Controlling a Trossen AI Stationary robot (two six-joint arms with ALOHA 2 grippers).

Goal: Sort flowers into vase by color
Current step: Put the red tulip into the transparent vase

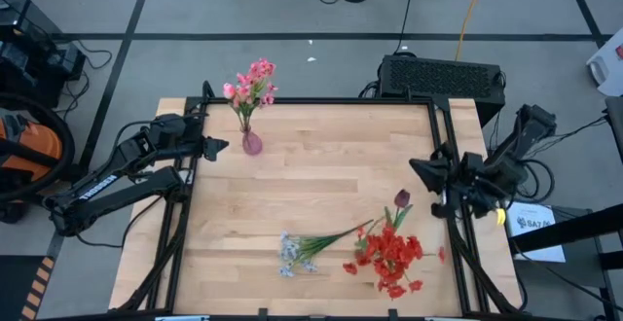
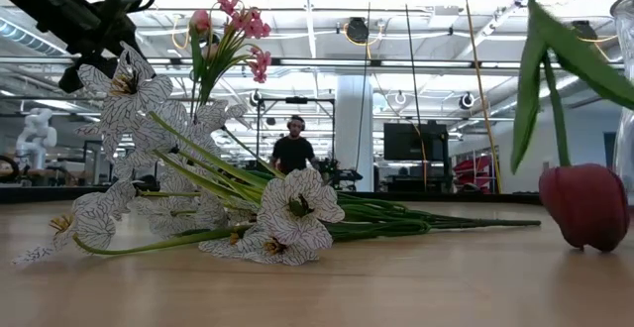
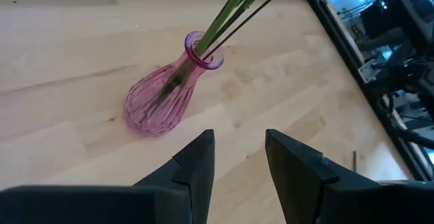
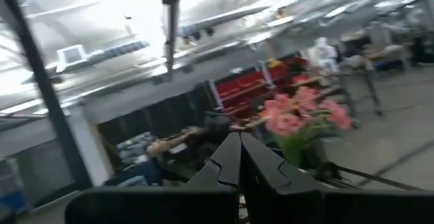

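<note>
Pale blue-white bunch (image 2: 277, 218) lies nearest the low camera, at six o'clock on the table (image 1: 321, 165), red clusters (image 1: 389, 255) beside it. Vase (image 1: 251, 143) with pink clusters (image 1: 251, 83) stands at eleven o'clock. Left gripper (image 1: 222, 146), fingers narrowly apart, hovers just beside it. Right gripper (image 1: 416, 168), at three o'clock, is closed and empty

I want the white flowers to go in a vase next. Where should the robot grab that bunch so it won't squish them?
Probably by the green stems, not the blooms. The pale blue-white bunch lies flat on the table, its stems running toward the red flowers. Come straight down from above, fingers either side of the stems, just behind the blooms, where they lie clear of the red ones. The right gripper is nearer.
</note>
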